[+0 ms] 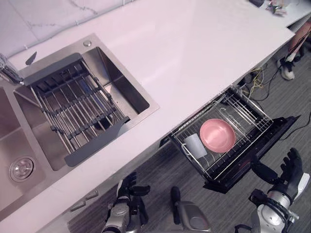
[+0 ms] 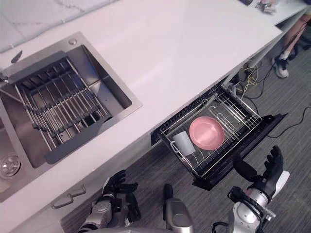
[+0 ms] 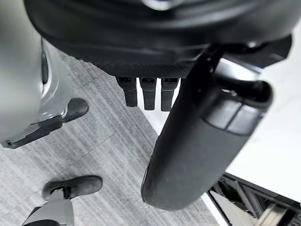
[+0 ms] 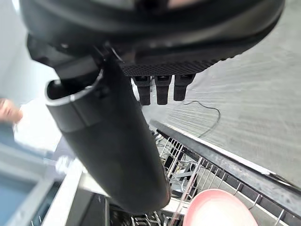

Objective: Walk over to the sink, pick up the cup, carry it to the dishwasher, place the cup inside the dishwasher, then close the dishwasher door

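A white countertop [image 1: 194, 48] runs above a steel sink [image 1: 119, 77] at 9 o'clock and the pulled-out dishwasher rack [image 1: 245, 110] at 4 o'clock. In the rack, the cup [image 1: 195, 144] sits at 9 o'clock of a pink bowl [image 1: 217, 135]. The right hand [image 1: 287, 173] is spread and the left hand [image 1: 127, 187] relaxed, both empty.

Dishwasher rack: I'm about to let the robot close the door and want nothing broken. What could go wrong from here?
1. The rack stands pulled out behind the upright door; the two push in together.
2. The cup sits close beside the pink bowl; a hard shove could knock them together.
3. The right hand, open, is in front of the middle of the door's outer edge.
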